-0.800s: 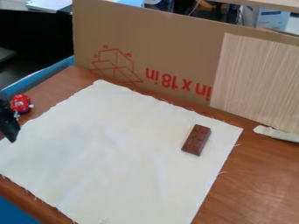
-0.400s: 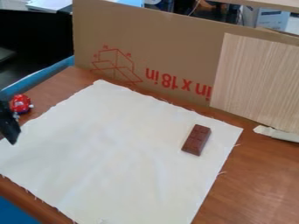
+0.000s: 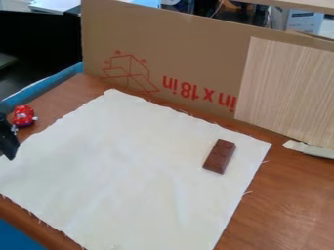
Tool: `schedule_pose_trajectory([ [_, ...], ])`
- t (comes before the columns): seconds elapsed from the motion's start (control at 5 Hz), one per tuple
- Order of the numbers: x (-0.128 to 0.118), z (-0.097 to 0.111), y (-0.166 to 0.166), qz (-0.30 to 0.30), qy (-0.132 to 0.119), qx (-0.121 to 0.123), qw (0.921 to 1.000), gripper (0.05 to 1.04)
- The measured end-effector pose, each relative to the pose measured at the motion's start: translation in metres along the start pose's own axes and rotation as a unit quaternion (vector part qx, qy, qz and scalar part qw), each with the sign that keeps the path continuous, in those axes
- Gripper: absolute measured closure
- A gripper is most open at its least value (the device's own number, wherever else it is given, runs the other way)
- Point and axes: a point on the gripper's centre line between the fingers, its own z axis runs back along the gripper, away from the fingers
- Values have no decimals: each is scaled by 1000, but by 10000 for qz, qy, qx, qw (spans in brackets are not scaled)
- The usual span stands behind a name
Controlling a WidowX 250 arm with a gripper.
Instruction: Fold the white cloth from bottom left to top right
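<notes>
At the left edge of the camera view, part of my black gripper (image 3: 8,141) hangs over the left side of the white cloth (image 3: 130,166). The cloth lies spread flat on the brown table, with frayed edges and faint creases. One corner points to the back, another to the right, and its lower part runs to the bottom edge of the view.
A brown chocolate-bar-like block (image 3: 219,156) lies on the cloth's right part. A small red toy (image 3: 23,116) stands beside the gripper on the table (image 3: 293,195). Behind the cloth rise a cardboard wall (image 3: 176,53) and a wood-patterned panel (image 3: 287,90).
The gripper has shifted slightly left, toward the edge of the view. The cloth, the block and the toy have not moved.
</notes>
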Motion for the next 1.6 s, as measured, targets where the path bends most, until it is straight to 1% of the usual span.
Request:
schedule_pose_trajectory([
  [0.2,-1,-7,14,138,-76,-32,9999,82],
  [0.4,4,-11,26,196,-252,-13,9995,82],
  [0.8,10,-21,34,295,-286,5,9992,82],
  [1.0,10,-31,35,365,-242,75,9990,82],
  [1.4,6,-47,35,215,-387,299,9986,83],
  [1.6,7,-52,36,216,-447,429,9978,143],
])
